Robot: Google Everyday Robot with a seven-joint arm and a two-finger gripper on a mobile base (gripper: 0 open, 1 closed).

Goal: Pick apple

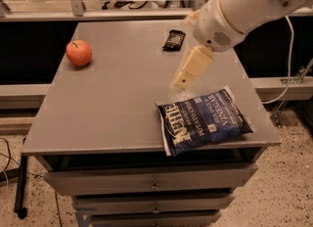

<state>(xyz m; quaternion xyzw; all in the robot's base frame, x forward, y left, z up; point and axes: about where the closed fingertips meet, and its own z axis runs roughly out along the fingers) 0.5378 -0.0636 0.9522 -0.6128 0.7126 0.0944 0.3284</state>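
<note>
The apple (78, 53) is small, round and orange-red with a short dark stem. It sits near the far left edge of the grey table (117, 99). My gripper (182, 80) hangs from the white arm above the middle-right of the table, well to the right of the apple and just above the top left corner of the blue chip bag (203, 121). It holds nothing that I can see.
A small dark snack bar (174, 39) lies at the back of the table. The blue chip bag lies at the front right corner. Drawers sit below the tabletop. Office chairs stand behind a rail at the back.
</note>
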